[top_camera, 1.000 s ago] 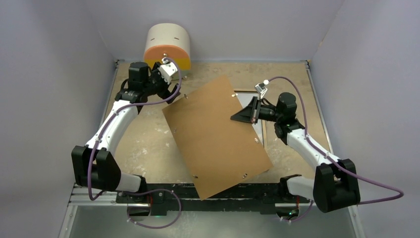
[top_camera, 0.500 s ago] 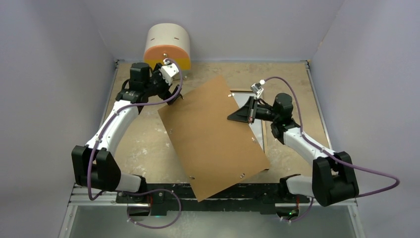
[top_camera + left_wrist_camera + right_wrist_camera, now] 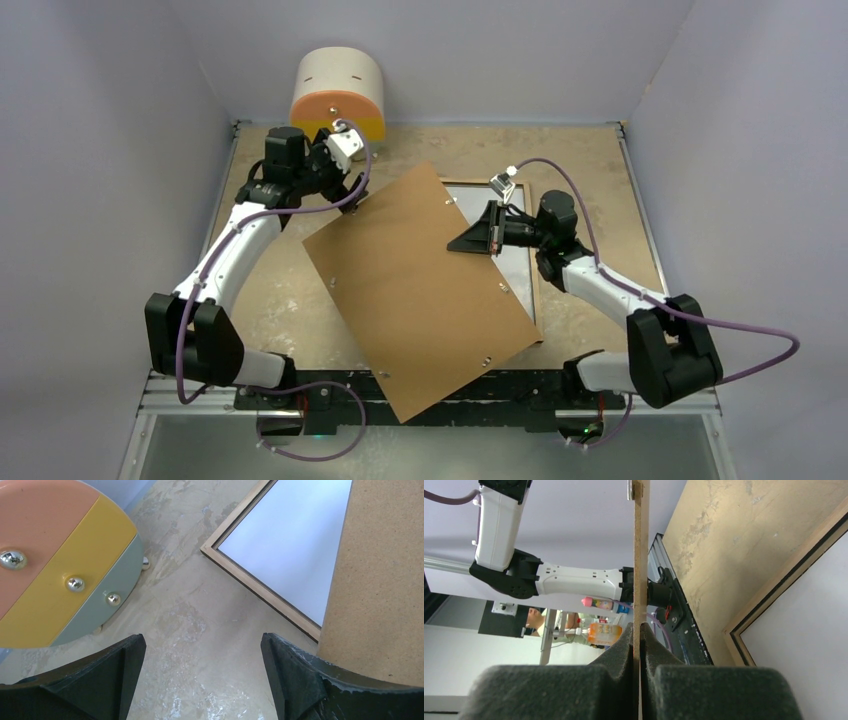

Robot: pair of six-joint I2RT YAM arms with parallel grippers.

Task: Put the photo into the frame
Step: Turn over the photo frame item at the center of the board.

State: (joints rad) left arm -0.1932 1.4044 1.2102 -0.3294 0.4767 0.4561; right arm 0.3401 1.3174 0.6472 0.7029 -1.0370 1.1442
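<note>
Just left of centre, the left gripper point(image 3: 201, 641) hangs with its jaws spread wide and nothing in them, beside a rounded orange, yellow and grey box point(image 3: 60, 565), seemingly kept clear of the work. At the centre a plain brown fibreboard backing sheet point(image 3: 420, 285) tilts up. The right gripper point(image 3: 639, 635) pinches its edge tight, I'd guess to uncover the thin light-brown wooden frame point(image 3: 490, 183) lying back-up beneath. The frame's opening looks pale, and I cannot make out the photo.
</note>
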